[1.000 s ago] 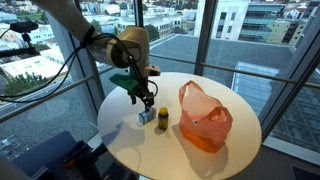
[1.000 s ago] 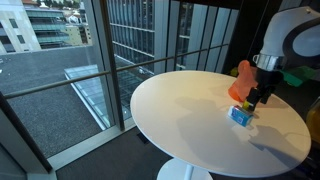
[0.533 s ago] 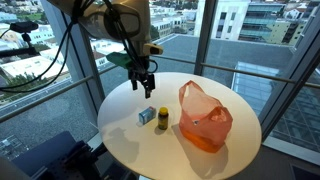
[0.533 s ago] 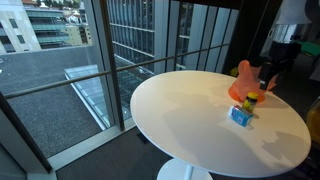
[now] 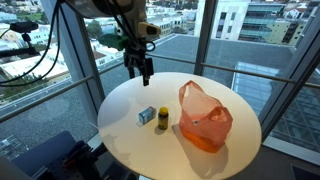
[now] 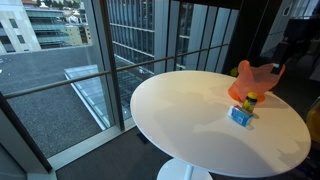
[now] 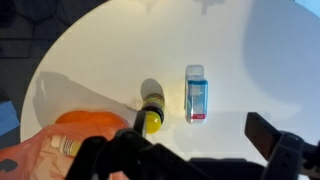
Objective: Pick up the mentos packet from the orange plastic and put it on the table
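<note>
The mentos packet (image 5: 146,116), a small blue and white box, lies flat on the round white table (image 5: 130,140) next to a small bottle with a yellow cap (image 5: 162,120). The orange plastic bag (image 5: 205,115) stands beside them, apart from the packet. The packet also shows in the other exterior view (image 6: 240,115) and in the wrist view (image 7: 196,93). My gripper (image 5: 146,78) hangs high above the packet, open and empty. In the wrist view its jaws (image 7: 198,125) are spread wide, with the packet and the bottle (image 7: 152,112) far below.
The table stands by floor-to-ceiling windows with dark frames (image 6: 100,60). The orange bag (image 6: 252,82) takes up one side of the table. The table's edge (image 7: 40,70) curves close to the bottle and bag (image 7: 70,135).
My gripper has risen from just above the packet to well above the table. The packet stays on the table beside the bottle.
</note>
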You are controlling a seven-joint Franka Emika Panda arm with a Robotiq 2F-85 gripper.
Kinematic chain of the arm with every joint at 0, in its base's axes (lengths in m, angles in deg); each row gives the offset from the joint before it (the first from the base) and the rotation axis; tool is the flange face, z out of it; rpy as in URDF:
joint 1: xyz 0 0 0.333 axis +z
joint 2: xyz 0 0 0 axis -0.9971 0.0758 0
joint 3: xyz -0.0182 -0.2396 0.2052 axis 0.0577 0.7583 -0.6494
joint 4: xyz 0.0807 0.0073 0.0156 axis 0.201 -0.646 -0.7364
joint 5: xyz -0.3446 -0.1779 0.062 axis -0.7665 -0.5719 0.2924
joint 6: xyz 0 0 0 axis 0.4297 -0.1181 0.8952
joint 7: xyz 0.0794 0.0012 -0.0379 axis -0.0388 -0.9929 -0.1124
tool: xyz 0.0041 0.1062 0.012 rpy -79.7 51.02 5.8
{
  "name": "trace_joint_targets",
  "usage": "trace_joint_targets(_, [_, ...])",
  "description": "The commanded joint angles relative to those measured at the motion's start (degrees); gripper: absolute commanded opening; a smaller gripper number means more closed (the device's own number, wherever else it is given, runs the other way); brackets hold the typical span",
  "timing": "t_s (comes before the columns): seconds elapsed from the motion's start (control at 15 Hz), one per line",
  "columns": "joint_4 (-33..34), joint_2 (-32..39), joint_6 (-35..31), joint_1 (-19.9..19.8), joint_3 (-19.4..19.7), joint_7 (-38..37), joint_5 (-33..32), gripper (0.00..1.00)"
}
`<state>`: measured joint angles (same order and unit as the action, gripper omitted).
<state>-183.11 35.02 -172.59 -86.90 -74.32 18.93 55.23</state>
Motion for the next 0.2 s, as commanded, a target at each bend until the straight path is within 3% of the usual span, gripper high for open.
trace_joint_targets(0.0, [0.1,-0.3,0.3,-0.4,-0.3,0.3,0.1,1.00])
trace_joint_targets(0.13, [0.1,-0.4,0.4,-0.4,-0.3,0.3,0.1,1.00])
